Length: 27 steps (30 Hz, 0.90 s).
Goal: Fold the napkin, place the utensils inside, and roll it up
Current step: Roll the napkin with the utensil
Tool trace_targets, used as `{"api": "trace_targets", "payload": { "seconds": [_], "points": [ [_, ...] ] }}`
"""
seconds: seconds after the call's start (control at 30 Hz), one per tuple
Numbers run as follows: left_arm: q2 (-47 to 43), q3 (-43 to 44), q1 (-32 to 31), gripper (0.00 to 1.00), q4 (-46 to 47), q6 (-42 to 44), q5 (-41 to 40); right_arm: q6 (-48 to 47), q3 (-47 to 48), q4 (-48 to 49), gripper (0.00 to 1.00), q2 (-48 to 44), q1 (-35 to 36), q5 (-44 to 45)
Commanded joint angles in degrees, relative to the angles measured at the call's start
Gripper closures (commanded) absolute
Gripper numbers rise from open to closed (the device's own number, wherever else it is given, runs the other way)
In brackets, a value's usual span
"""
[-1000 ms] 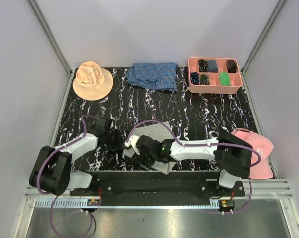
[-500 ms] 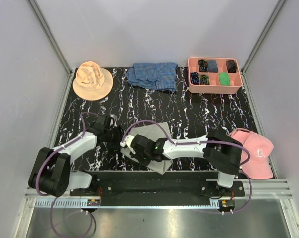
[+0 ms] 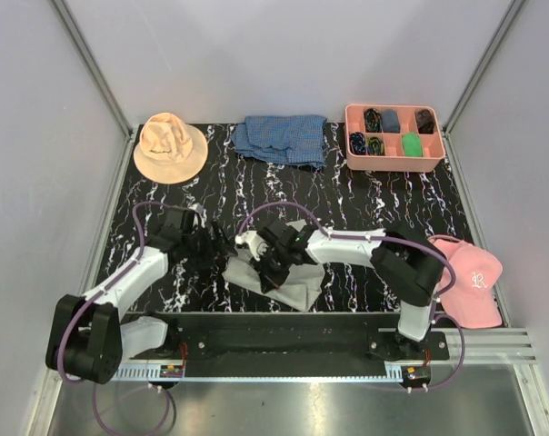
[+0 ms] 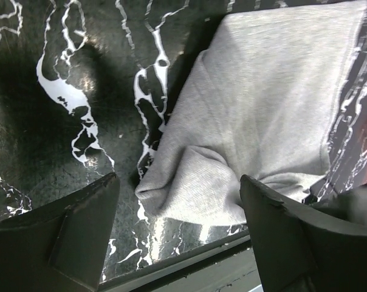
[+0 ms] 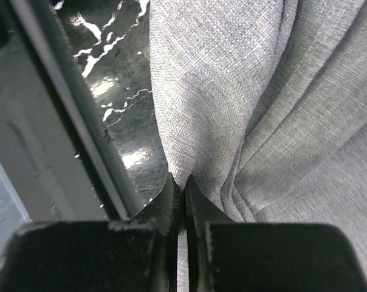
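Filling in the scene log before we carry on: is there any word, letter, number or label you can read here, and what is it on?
"R": white letter on the front of the pink cap, at the table's near right corner.
No other text: the napkin, orange hat, blue checked cloth and pink tray show no writing in any view.
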Motion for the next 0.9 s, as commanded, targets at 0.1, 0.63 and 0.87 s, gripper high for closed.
{"api": "trace_targets", "payload": {
  "seconds": [0.1,0.63,0.87],
  "points": [
    [-4.4,-1.8,0.2,0.17,0.7,2.5,-0.3,-0.7,4.2,-4.3,1.0,5.2,-5.8,-20.6],
    [-6.3,-6.4,-1.0,0.15,13.6,3.1,3.2,2.7,9.2,-5.0,1.0,14.8,-15.5,-42.4],
    [0.0,-5.6,-1.5,0.18,13.7,0.8,1.0,2.2,10.5,-5.7,1.0,17.8,-17.5,-44.0]
  ]
}}
